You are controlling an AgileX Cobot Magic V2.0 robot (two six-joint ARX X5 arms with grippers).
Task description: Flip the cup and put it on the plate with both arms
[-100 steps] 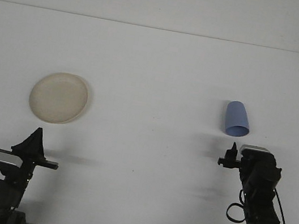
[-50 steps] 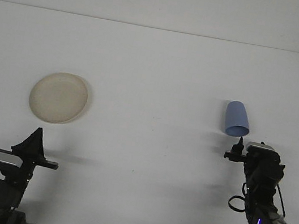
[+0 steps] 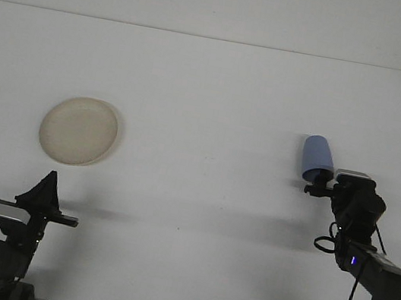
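Right gripper (image 3: 319,182) sits right at the blue cup's (image 3: 317,157) rim, finger state unclear, while left gripper (image 3: 45,189) fingers stand together below the plate (image 3: 79,130).

cup (image 3: 318,157) bottom edge: hidden by right gripper (image 3: 319,184) | arm bases: cropped

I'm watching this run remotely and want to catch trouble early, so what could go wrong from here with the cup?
The right gripper is right at the wide end of the blue cup, which lies on its side; a slightly off approach could push or roll it instead of gripping it. The plate sits far across the table by the left gripper, so the handover between arms could drop the cup.
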